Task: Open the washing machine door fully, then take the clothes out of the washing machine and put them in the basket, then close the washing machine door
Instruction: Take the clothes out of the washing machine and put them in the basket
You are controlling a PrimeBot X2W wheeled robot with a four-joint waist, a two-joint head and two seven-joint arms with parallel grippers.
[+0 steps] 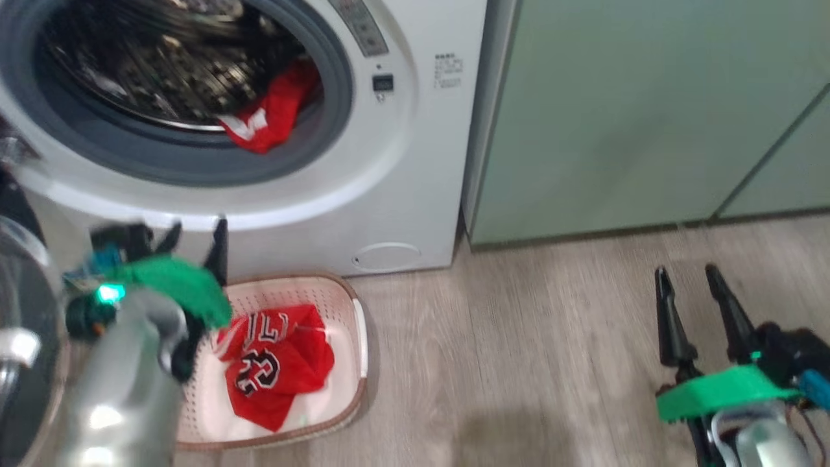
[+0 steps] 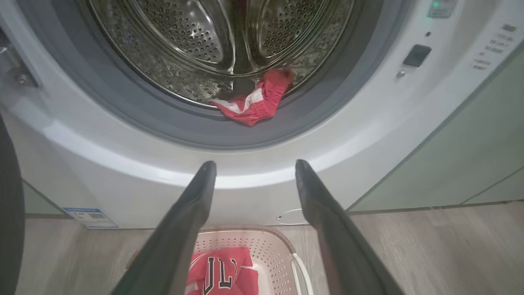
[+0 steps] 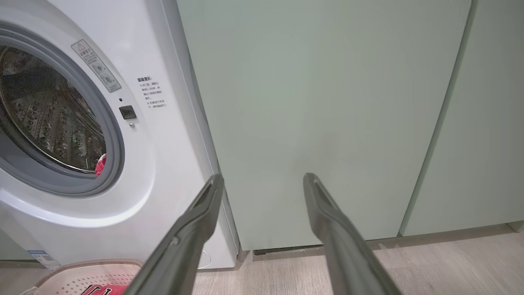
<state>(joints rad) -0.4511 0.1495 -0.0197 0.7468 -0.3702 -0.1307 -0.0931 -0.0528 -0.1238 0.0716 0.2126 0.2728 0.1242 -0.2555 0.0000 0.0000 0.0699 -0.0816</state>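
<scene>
**A:** Where do the clothes lie relative to the washing machine [image 1: 389, 194]?

**B:** In two lots. A red jersey [image 1: 275, 366] with black-and-white lettering sits crumpled in the basket [image 1: 358, 337], which stands on the floor just in front of the washer, below the drum opening. A second red-and-white garment [image 1: 272, 117] hangs over the lower right lip of the drum [image 2: 196, 37] onto the grey gasket [image 2: 163, 127].

**A:** Which way do they run?

**B:** The oval basket's long axis runs along the washer's front. The draped garment slants along the lip. Its white stripe is nearer the bottom of the opening and its bunched end is higher, to the right.

**A:** And the washing machine door [image 1: 19, 337]?

**B:** It is swung open at the washer's left, and its clear bulging window is blurred in the head view.

**A:** What does each view add?

**B:** The left wrist view shows the drum's perforated steel and raised ridges, the basket's perforated cream wall, and a blue label [image 2: 90, 217] low on the washer's left. The right wrist view shows a warning sticker [image 3: 96, 65] and printed text beside the opening. The head view takes in both arms.

**A:** The grippers?

**B:** The left gripper [image 1: 196, 250] hovers over the basket's side nearest the washer. Its fingers are spread wide and empty, pointing at the washer's front. The right gripper [image 1: 685, 275] is well to the washer's right, above the wood-look floor [image 1: 519, 363] before the pale green cabinets [image 1: 616, 117], also wide apart and holding nothing.
</scene>
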